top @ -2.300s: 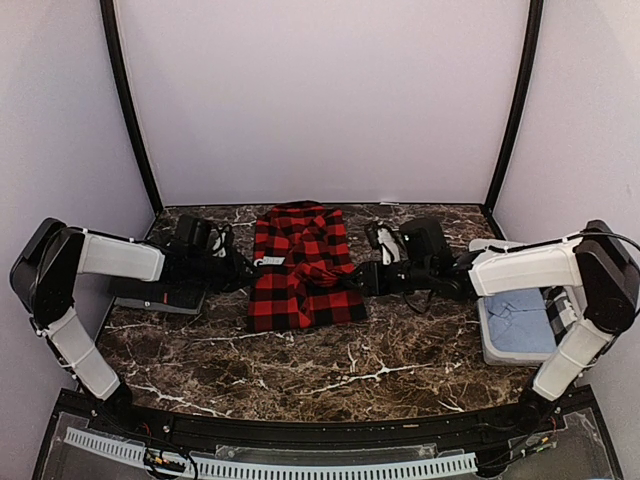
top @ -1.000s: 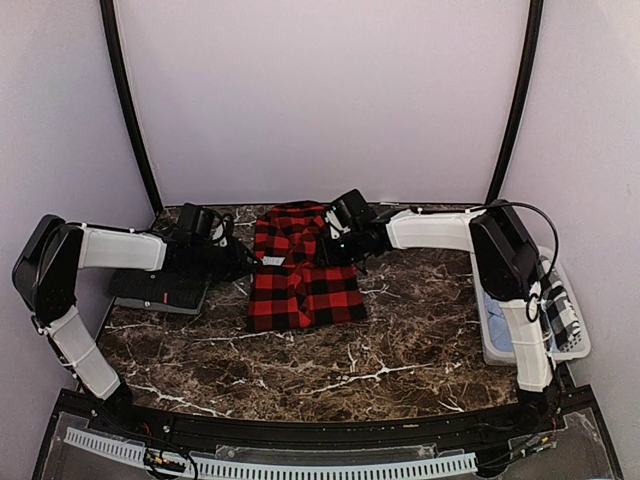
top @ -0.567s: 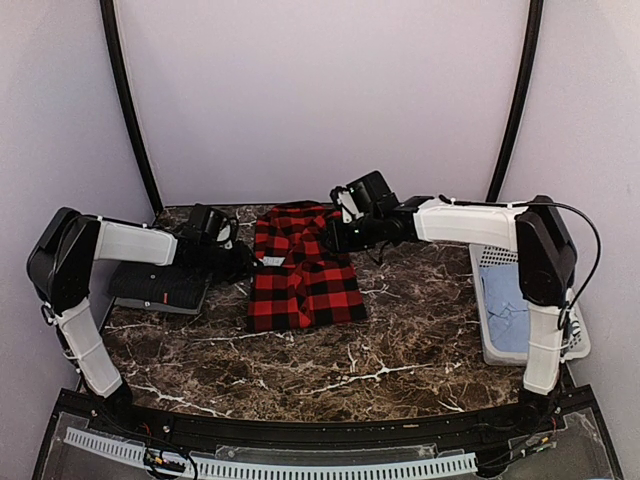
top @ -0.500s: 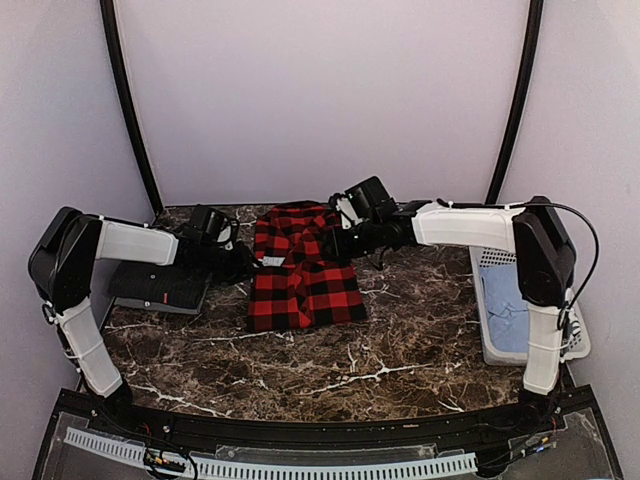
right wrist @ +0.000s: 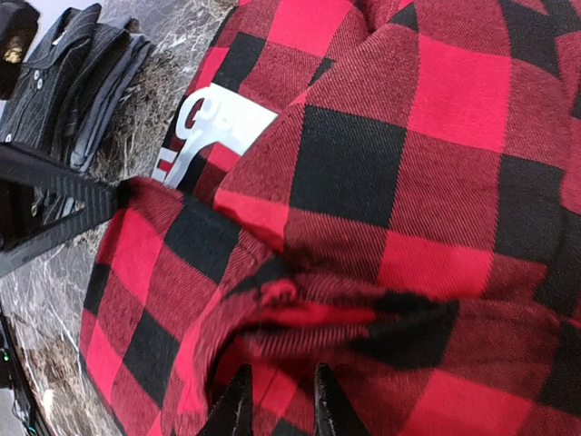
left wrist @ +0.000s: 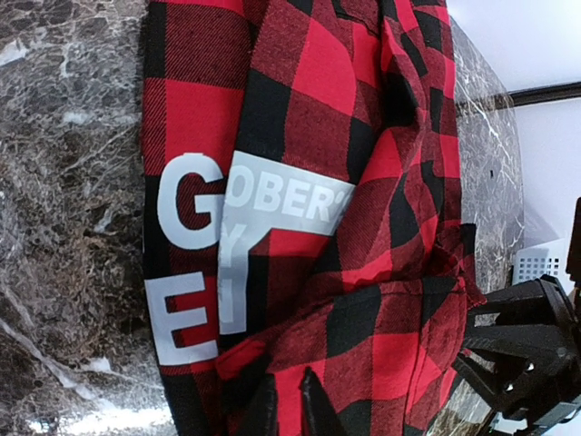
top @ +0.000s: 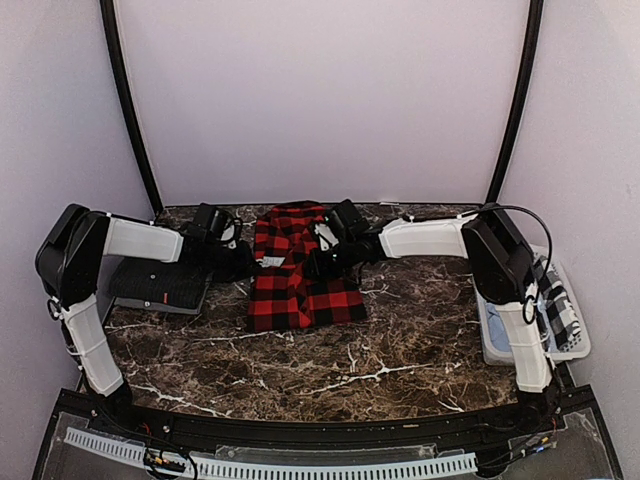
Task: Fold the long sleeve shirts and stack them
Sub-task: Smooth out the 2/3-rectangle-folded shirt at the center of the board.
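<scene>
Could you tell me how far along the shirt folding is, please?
Done: the charcoal shirt lies folded at the left. In hand: the left fingers and right fingers pinch the partly folded red flannel shirt at mid-table. Left: finishing its folds and stacking it on the charcoal one.

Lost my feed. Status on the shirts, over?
Left gripper and right gripper both pinching flannel shirt, mid-table, partly folded. Charcoal shirt beside it, apart. Nothing in the way.

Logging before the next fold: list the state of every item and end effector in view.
flannel shirt: partly folded, rumpled.
charcoal shirt: folded flat at left.
basket: holding clothes.
left end effector: pinching flannel shirt.
right end effector: astride a flannel fold, grip unclear.
</scene>
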You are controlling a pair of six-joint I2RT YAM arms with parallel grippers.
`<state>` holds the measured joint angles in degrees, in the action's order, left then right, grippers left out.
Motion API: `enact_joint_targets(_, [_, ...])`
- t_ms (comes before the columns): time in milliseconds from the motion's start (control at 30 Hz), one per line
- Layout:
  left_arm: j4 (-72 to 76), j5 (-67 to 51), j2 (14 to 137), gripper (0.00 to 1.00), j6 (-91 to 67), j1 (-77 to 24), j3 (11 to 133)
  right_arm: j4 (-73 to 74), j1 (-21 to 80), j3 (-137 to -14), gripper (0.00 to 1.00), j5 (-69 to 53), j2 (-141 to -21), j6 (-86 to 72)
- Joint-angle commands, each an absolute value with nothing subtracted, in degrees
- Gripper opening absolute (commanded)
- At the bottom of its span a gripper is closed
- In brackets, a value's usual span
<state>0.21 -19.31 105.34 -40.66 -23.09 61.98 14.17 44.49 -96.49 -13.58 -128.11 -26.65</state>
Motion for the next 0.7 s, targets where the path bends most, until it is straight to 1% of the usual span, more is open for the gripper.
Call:
enact_joint_targets(0, [-0.63,-19.58,104.81,0.05,-39.10,-22.95,63.87,13.30,43.72,-101.84,0.20,-15.64,-132.14,-28.70])
enact_joint_targets(33, [-0.80,-19.42,104.49,0.03,-38.87,-22.94,63.80,13.24,43.57,-102.53,0.20,-15.59,-132.59,-29.03])
enact_joint_targets(133, [-0.68,-18.78,103.46,0.00,-38.65,-22.94,63.01,12.38,43.12,-102.72,0.21,-16.01,-133.42,-29.91])
enact_joint_targets(200, [-0.26,-18.39,102.41,0.00,-38.71,-22.94,62.07,12.03,42.86,-102.91,0.26,-16.49,-133.99,-30.45])
enact_joint_targets(333, [2.72,-17.70,100.28,0.00,-38.81,-22.94,60.35,10.77,42.37,-102.50,0.38,-17.78,-134.99,-31.56])
enact_joint_targets(667, [7.08,-19.07,97.35,0.00,-38.48,-22.94,57.04,7.29,41.12,-102.29,0.51,-23.42,-137.39,-33.37])
